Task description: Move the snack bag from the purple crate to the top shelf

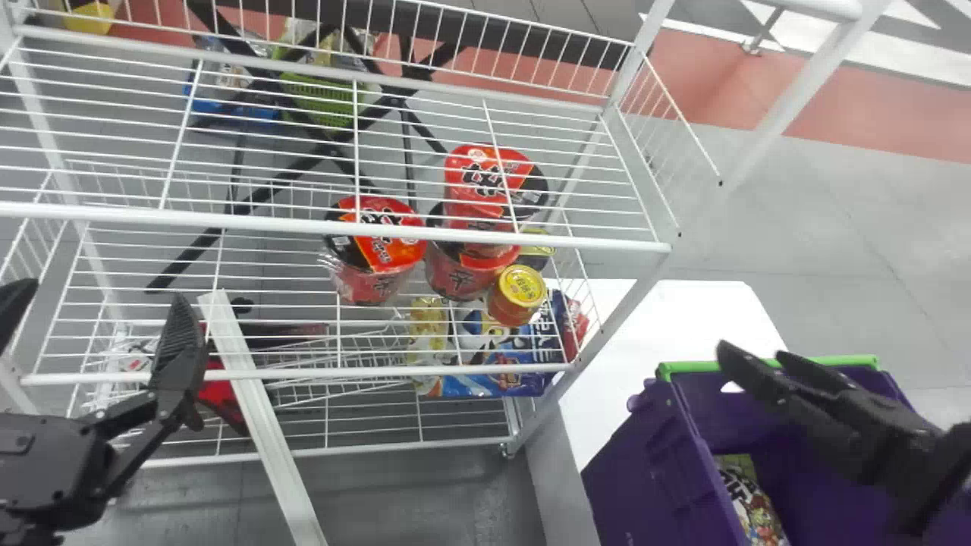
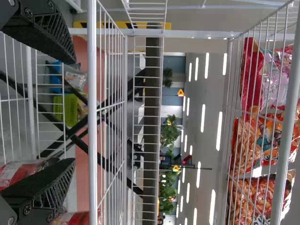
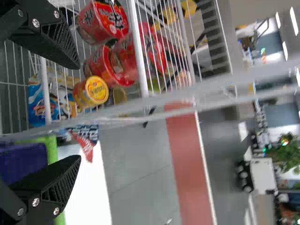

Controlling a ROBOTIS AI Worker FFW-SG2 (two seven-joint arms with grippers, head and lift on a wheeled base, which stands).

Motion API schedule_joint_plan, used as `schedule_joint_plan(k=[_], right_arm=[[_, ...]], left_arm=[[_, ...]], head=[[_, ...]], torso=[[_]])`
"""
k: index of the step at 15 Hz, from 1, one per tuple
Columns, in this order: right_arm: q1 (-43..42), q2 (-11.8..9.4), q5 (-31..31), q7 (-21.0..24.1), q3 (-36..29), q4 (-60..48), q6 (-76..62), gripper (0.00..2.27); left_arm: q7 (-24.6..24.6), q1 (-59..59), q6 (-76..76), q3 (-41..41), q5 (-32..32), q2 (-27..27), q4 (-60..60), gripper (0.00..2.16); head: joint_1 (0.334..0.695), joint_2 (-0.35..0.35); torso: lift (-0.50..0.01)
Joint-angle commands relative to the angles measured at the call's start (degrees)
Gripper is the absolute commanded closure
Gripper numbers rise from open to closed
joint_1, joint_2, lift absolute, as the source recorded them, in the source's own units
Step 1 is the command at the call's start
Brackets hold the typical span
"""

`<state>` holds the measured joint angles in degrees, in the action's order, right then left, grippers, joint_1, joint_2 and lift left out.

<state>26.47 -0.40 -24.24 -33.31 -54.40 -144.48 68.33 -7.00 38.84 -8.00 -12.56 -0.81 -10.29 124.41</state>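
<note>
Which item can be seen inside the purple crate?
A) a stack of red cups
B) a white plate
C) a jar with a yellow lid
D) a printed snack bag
D: in the head view, a printed snack bag shows inside the purple crate, within the walls that carry the green rim.

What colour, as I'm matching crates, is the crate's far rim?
The far rim is bright green, clearest in the head view.

It looks like a shop. White shelves (image 1: 190,219) at the left and middle of the head view hold red cups (image 1: 391,254), with shiny bags (image 1: 523,379) lower down.
</note>
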Motion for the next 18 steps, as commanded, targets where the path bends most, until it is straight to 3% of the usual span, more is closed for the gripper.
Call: schedule_joint_plan(k=[1, 2, 4, 10, 15, 18], right_arm=[[-7.66, 0.46, 4.99, -4.04, -5.72, 4.38, 9.85, 0.15], [-8.36, 0.32, 7.36, -5.01, -5.72, 6.23, 10.91, 0.15], [-9.33, -4.96, 11.93, -8.09, -5.46, 11.68, 12.31, 0.15], [-13.64, -16.65, 25.29, -24.35, -4.31, 27.24, 11.08, 0.21], [-12.06, -19.63, 34.34, -33.40, -1.33, 33.56, 3.70, 0.12], [-10.21, -21.13, 35.84, -37.62, -0.53, 36.02, 1.24, 0.12]], left_arm=[[0.06, -0.09, -1.88, -0.01, -0.77, -0.78, -0.84, 0.07], [0.14, -0.35, -2.23, -0.01, -1.30, -0.96, -1.19, 0.07], [0.14, -0.70, -2.41, -0.01, -1.56, -0.96, -1.80, 0.07], [0.23, -0.88, -2.94, 0.25, -1.74, -0.96, -3.39, 0.07], [0.58, -1.93, -2.94, 0.25, -2.00, -0.87, -4.88, 0.07], [0.67, -2.37, -2.76, 0.08, -1.91, -0.52, -5.32, 0.07]], head=[[0.695, -0.350], [0.695, -0.350], [0.695, -0.350], [0.695, -0.350], [0.695, -0.350], [0.695, -0.350]], torso=[[-0.453], [-0.453], [-0.453], [-0.453], [-0.453], [-0.453]])
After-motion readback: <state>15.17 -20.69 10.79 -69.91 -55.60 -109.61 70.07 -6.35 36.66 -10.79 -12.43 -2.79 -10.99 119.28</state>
